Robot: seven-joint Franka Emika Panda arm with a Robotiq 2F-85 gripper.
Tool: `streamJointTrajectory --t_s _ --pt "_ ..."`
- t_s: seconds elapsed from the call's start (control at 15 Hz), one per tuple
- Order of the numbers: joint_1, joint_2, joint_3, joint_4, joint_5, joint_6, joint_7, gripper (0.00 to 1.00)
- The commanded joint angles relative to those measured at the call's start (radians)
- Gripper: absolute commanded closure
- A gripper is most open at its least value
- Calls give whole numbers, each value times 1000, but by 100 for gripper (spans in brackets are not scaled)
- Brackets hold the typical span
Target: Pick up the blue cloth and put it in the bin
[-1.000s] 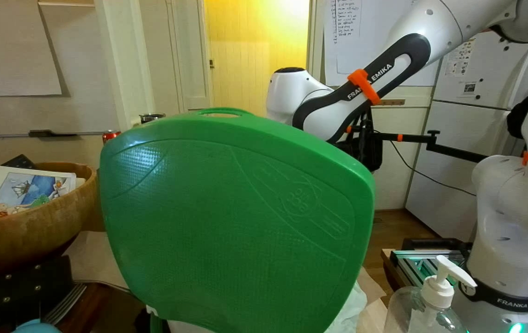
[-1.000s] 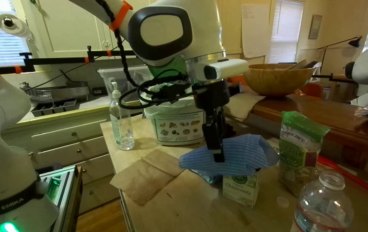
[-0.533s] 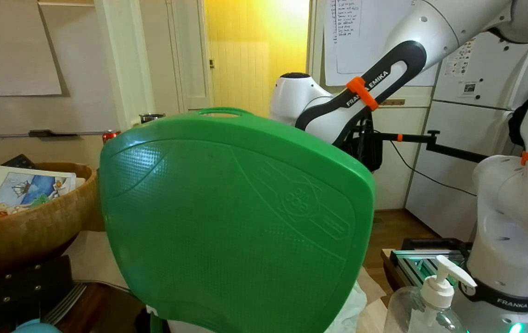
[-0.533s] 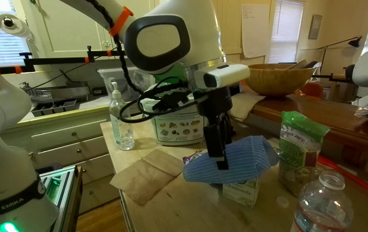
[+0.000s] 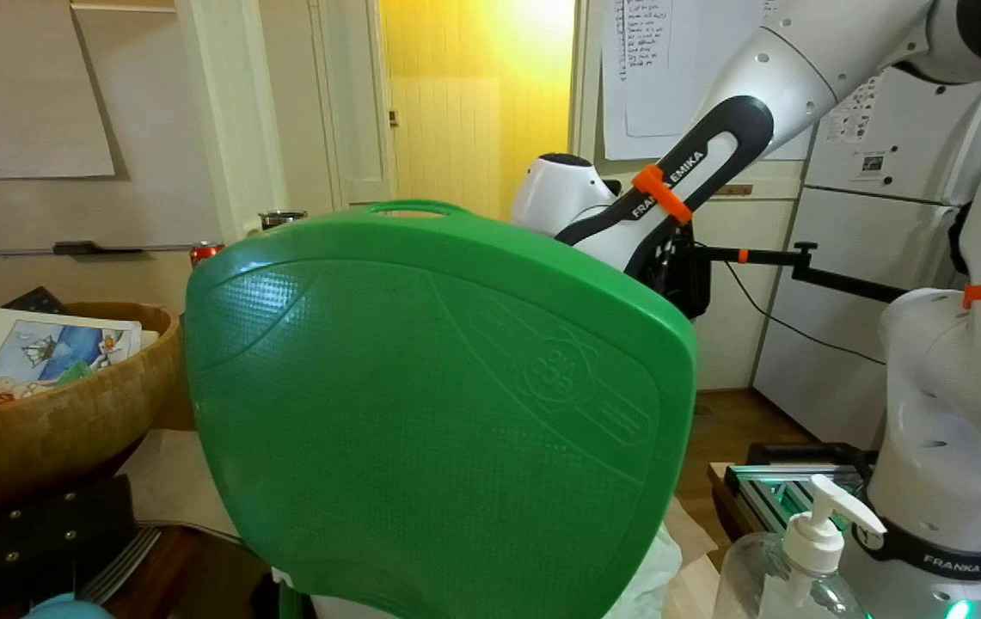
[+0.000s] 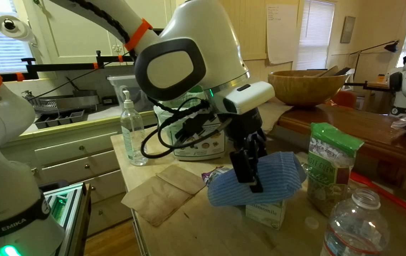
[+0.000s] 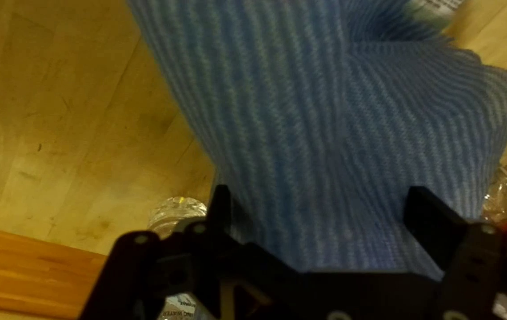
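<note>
Refrigerator [image 5: 855, 327], 1, white; posted sheets, print too small to read.

Table [image 6: 206, 234], 1, pale wood, scuffed.

Robot arm [image 5: 787, 73], 1, white, orange straps; lettered "FRANKA EMIKA" on the link, and again, partly cut off, round the base.

Bin [image 6: 204, 152], 1, whitish tub, green lid [image 5: 447, 404] raised; front label of food pictures, wording illegible, a cable crossing it.

Wooden bowl [image 6: 306, 89], 1, seen in both exterior views.

Brown paper [image 6: 163, 197], folded, flat on the table.

Blue cloth [image 6: 277, 177], 1, striped; outside the bin, lying across the top of the carton [image 6: 267, 216], under the gripper [image 7: 320, 200].

Gripper, 1, black; jaws wide apart, 2 fingers [image 7: 433, 224], the cloth spread between them and not pinched.

Book [image 5: 52, 357], 1, in the bowl; cover reads in part "Tales".

Open-necked bottle [image 6: 357, 227], 1, clear, red lines round the body.

Pump bottle [image 6: 133, 133], 1, clear, near the bin; label unreadable.

Green-topped bag [image 6: 331, 170], 1, upright beside the cloth; "GREEN" legible.

Carton, 1; reads "amomile", the upper part covered by the cloth.

Can [image 5: 205, 253], 1, red, mostly hidden.

Packet [image 6: 214, 175], 1, purple-marked, partly behind the cloth.

Disc [image 6: 311, 223], 1, translucent, flat on the table.
</note>
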Motion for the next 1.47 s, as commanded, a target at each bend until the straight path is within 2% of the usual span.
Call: streamJointTrajectory --t_s 0.0,0.47,1.0,1.07,1.13,1.2,1.33,1.4 --pt "14 24 4 -5 106 59 -10 0" --pt "42 62 22 16 244 50 -91 0" --pt "49 130 19 31 257 41 -149 0" --pt "49 136 18 34 255 41 -148 8" --pt "49 141 19 37 257 40 -151 26" --pt "50 145 18 41 257 39 -151 35" --pt "50 147 16 50 254 38 -151 48" --pt "49 148 16 53 255 36 -152 51"
